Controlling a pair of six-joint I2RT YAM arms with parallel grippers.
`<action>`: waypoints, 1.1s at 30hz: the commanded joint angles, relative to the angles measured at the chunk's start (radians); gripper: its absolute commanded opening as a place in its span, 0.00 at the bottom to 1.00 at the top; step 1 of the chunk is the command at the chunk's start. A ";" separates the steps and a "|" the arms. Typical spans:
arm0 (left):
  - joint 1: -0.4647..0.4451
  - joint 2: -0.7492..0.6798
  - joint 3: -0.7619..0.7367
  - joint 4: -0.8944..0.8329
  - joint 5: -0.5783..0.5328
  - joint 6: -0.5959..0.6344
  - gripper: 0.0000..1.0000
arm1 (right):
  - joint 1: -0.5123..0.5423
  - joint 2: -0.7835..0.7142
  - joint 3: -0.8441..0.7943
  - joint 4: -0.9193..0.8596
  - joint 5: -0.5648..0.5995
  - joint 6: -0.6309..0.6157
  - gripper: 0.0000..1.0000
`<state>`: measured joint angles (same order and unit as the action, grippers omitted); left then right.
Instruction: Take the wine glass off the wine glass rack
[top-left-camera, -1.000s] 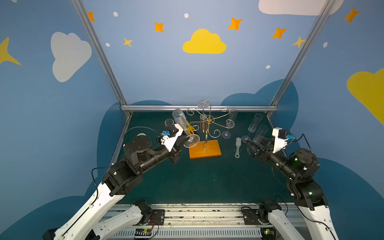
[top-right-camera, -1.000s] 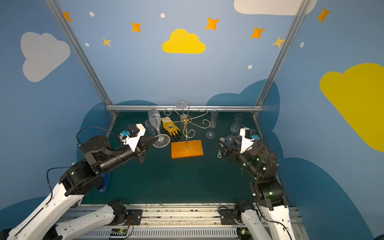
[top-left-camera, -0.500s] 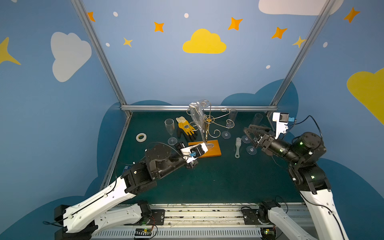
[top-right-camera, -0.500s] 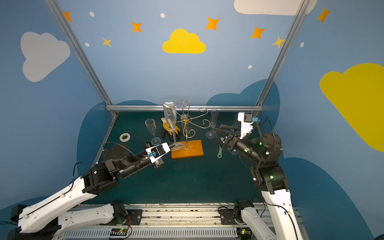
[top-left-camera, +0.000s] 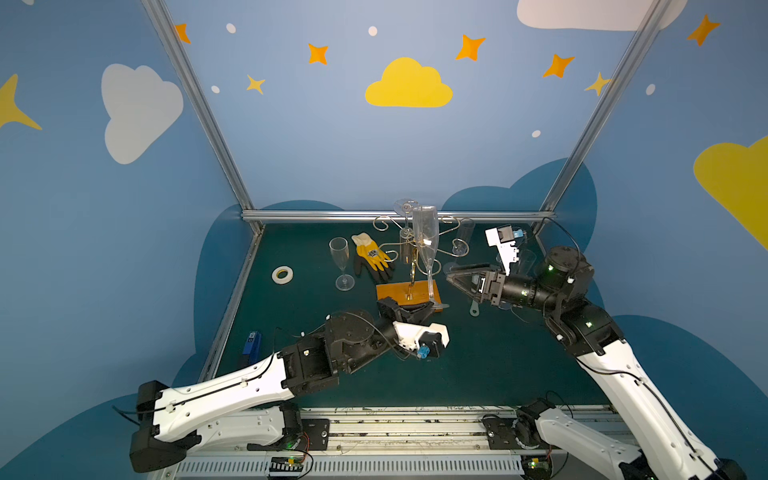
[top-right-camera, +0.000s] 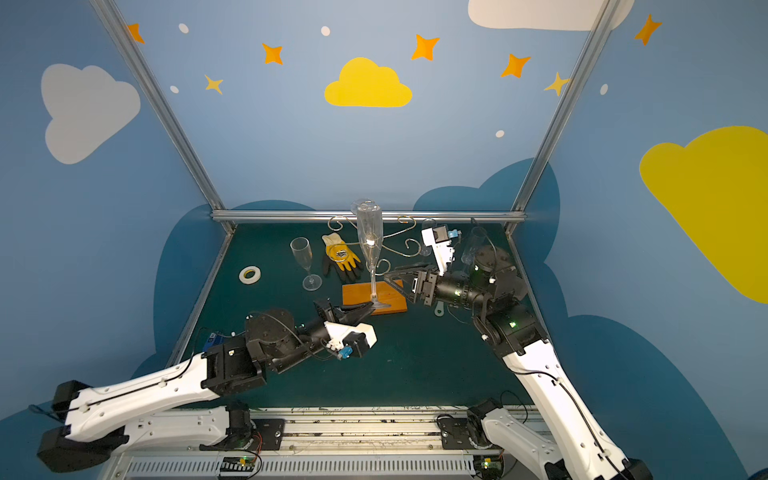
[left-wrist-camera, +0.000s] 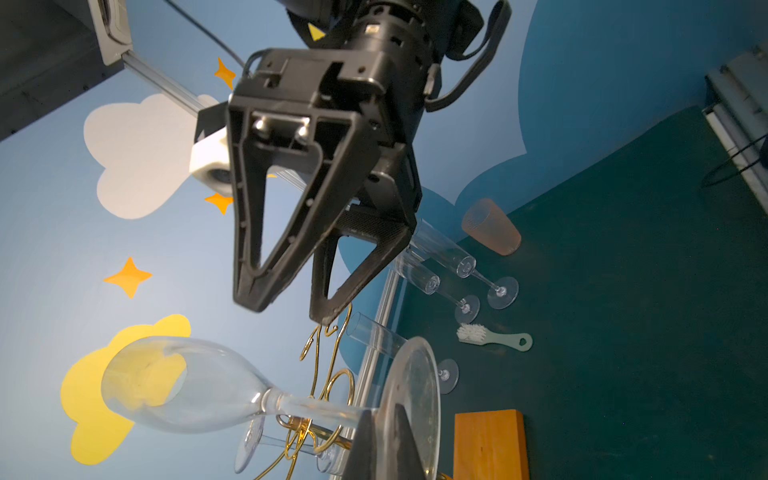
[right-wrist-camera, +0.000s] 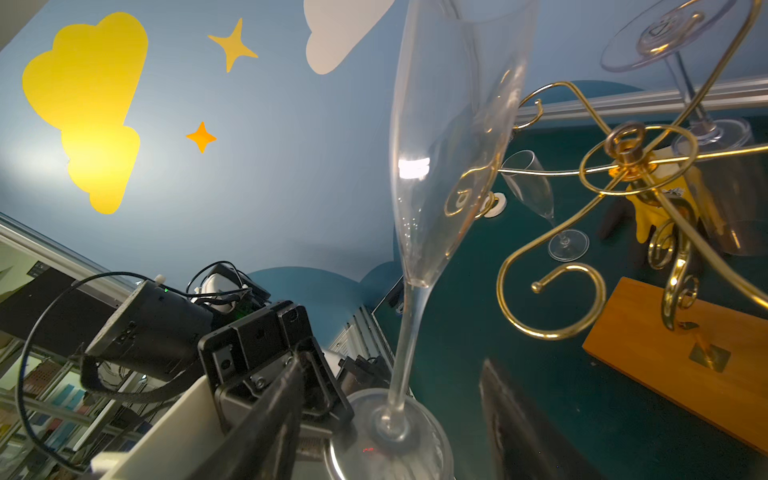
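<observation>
As seen in both top views, notes left gripper (top-left-camera: 428, 308) (top-right-camera: 366, 307) clamped on foot of glass (top-left-camera: 424, 232) (top-right-camera: 370, 237), upright, just beside rack (top-left-camera: 395, 291) (top-right-camera: 357, 293), at base's near corner. Notes right gripper (top-left-camera: 453, 277) (top-right-camera: 390, 276) parted, close by stem. In left wrist view, confirms right gripper (left-wrist-camera: 289, 311) jaws apart. In right wrist view, finds glass (right-wrist-camera: 449, 145) in front of arms of rack (right-wrist-camera: 665, 365).

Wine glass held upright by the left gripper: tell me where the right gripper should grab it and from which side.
Take the wine glass by its thin stem, about midway up, coming level from the right gripper's side, jaws straddling it. The left gripper clamps the foot, the bowl is narrow and tapered, and the wine glass rack's wire arms crowd behind it.
</observation>
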<state>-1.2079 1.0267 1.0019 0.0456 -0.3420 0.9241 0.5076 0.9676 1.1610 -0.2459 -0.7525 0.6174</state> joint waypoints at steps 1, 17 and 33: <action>-0.008 0.000 -0.004 0.113 -0.041 0.094 0.03 | 0.031 0.012 -0.003 0.013 0.006 -0.002 0.65; -0.040 0.038 -0.031 0.136 -0.075 0.218 0.03 | 0.099 0.072 -0.020 0.013 0.056 -0.018 0.38; -0.042 0.029 -0.056 0.160 -0.070 0.215 0.33 | 0.120 0.074 -0.031 0.039 0.074 -0.040 0.00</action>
<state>-1.2480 1.0687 0.9546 0.1516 -0.4118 1.1450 0.6186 1.0447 1.1381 -0.2371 -0.6735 0.5884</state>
